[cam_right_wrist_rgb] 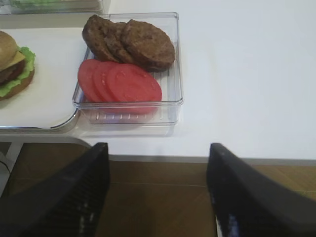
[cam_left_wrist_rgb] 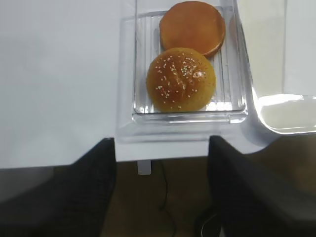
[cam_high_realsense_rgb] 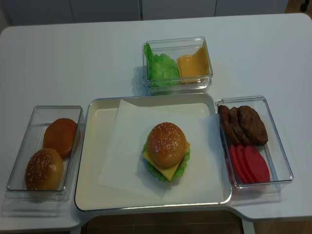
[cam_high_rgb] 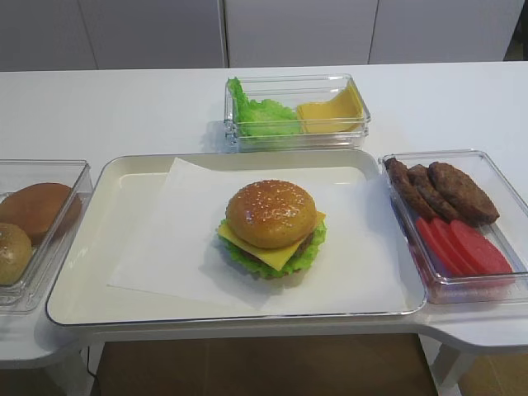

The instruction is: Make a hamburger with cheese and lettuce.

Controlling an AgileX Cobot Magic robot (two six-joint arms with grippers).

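Golden-brown sesame-speckled dome atop the hamburger (cam_high_rgb: 271,227), with bright-yellow cheese (cam_high_rgb: 266,249) and frilly green lettuce (cam_high_rgb: 272,262) beneath. Under the hamburger, white paper (cam_high_rgb: 206,239) on a cream tray (cam_high_rgb: 82,272). Behind the tray, pale-green leaves (cam_high_rgb: 262,115) and yellow slices (cam_high_rgb: 330,111). Right of the tray, dark-brown patties (cam_high_rgb: 441,190) and red tomato slices (cam_high_rgb: 466,246). Left of the tray, plain orange-brown bun (cam_high_realsense_rgb: 60,136), seeded golden bun (cam_high_realsense_rgb: 44,169).
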